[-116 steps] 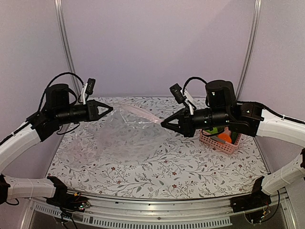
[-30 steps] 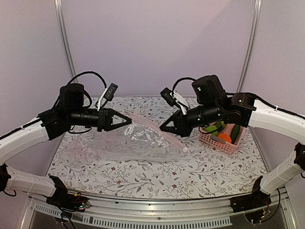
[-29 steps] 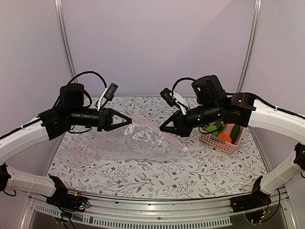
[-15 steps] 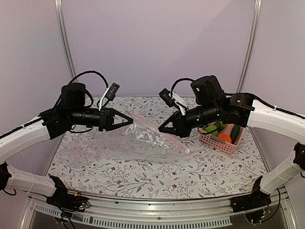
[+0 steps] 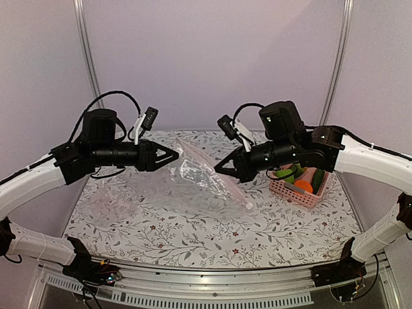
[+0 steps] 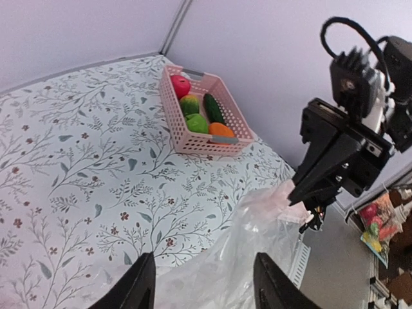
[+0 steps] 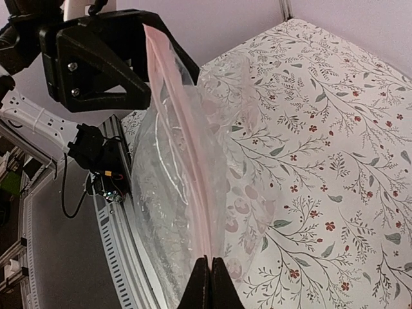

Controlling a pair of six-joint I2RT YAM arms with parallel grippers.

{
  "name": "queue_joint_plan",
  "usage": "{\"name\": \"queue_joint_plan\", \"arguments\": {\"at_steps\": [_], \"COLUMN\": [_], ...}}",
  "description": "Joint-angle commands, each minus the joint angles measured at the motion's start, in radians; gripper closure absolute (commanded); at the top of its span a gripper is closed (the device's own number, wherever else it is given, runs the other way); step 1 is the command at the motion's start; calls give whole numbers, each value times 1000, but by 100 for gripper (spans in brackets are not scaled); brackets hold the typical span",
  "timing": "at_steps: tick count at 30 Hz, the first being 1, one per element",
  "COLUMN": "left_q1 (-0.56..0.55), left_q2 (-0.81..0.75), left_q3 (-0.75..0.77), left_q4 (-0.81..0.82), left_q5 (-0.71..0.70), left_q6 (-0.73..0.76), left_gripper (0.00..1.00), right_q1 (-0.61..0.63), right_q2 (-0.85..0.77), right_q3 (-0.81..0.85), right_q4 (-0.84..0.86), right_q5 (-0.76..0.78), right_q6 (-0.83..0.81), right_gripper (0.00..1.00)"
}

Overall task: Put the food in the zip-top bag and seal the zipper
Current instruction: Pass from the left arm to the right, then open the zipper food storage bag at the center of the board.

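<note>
Right at the tip of the right tool (image 7: 210, 264), the jaws are pinched shut on the narrow pinkish press-seal zipper strip (image 7: 183, 154) of the thin, glossy, see-through zip-top bag (image 7: 161, 212). As far as I can see, that's the only grip on it. The left tool (image 6: 205, 261) has its jaws spread with nothing between them, and the bag film lies just past it.

The bag hangs off that one pinch, lifted in the air above the floral-print surface (image 5: 193, 238) between the two arms. Its long axis follows the zipper: one end is up near the left tool, the other slants down in the air on the right arm's side.

My guess on handling: it's super light, floppy and slick, and it'll fold and cling to itself. I'd grab it by the strip or a lip right beside it, not the film.

The colourful plastic toy food (image 6: 197, 122) sits in the pink slatted plastic basket (image 6: 206, 143), well apart from the bag. None is bagged yet.
</note>
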Motion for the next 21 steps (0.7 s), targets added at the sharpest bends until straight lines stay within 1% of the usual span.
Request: {"name": "queue_joint_plan", "arguments": {"at_steps": [1,4,7,10,15,18,21], "left_q1": [-12,-16,-25,-46,-128,-185,-213], "left_q2": [-54,-100,-129,-129,-63,-5,46], "left_q3": [34,46,61,81,102,106,90], "left_q4": [-78,-73,-74,-81,-44,20,108], "left_q5": [-297,-358,-393,-396,-382,-356,-328], "left_q6": [18,5,-12,-44,-113,-159,-208], "left_gripper": [43,37,35,33,33,33,33], "right_q1": [3,3,3,3,3,3,3], "right_q2": [-48,-74,-98,-111,-117,-86,-55], "right_q3": [-10,-8,0,8,13,12,-15], "right_q4": [-8,-31,-58,-68,-45,-28,29], "right_q5": [170,277,388,435,426,400,359], "right_q6": [58,72,82,86,82,90,125], "right_gripper": [100,100,100,100,100,100,100]}}
